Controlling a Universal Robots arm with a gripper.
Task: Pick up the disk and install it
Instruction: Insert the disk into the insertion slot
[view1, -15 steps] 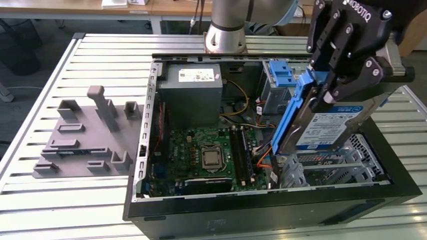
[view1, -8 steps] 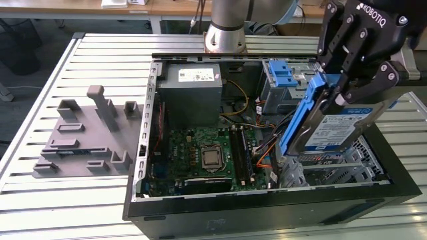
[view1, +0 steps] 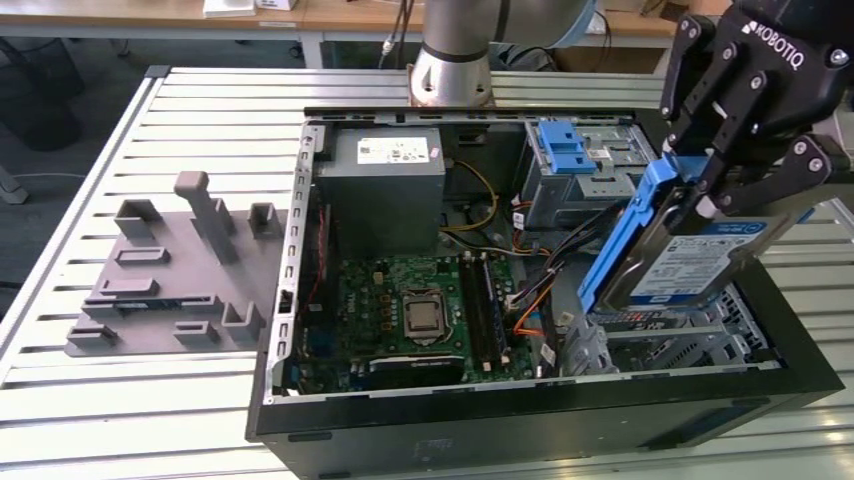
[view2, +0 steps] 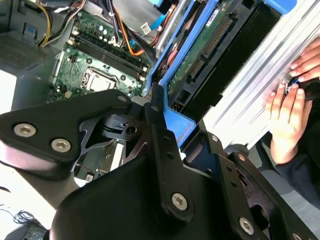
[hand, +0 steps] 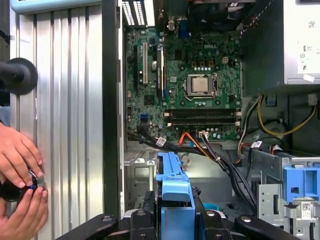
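Exterior view shows the gripper (view1: 734, 200) pinching the disk (view1: 694, 262) by its blue frame, upright above the computer case (view1: 534, 420), at three o'clock from the motherboard (view1: 407, 310). Loose cables (view1: 534, 290) at its nine o'clock could snag it.

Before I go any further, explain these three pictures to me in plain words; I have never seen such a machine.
The exterior view looks from off the machine at a robot arm standing at a slatted metal table. Both wrist views come from cameras riding near the arm's wrist. On the table lie an open computer case with its motherboard exposed, and a grey fixture plate at the exterior view's left. The black jaws are shut on the disk, a silver hard drive in a blue frame, held upright above the case. In the first wrist view a person's hands are at the table beside the case.
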